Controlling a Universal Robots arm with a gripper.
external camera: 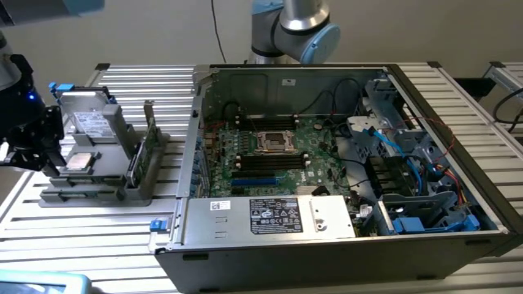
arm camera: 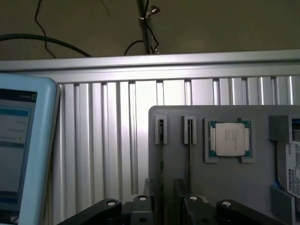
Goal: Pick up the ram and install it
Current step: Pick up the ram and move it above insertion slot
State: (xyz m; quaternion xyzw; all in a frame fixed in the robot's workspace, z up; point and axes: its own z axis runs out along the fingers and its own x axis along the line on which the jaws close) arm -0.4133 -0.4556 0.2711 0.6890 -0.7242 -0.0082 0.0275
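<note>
Pincer (arm camera: 165,206) near frame edge; it is part open.
Ram (external camera: 136,163) stands edge-on in grey holder (external camera: 90,197): thin green strip, chips indiscernible.

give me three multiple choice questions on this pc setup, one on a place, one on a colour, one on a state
1. Where does the grey parts holder sit relative to the computer case?
A) inside it
B) beside it, at the exterior view's left
C) on top of it

2. What colour is the motherboard?
A) red
B) green
C) white

3. What state is the computer case in?
A) side open, inside exposed
B) closed with a panel
C) wrapped in plastic

Answers:
1 B: the holder stands on the slatted table, outside the case.
2 B: the board is green around its black slots.
3 A: the motherboard shows through the open side.
</note>
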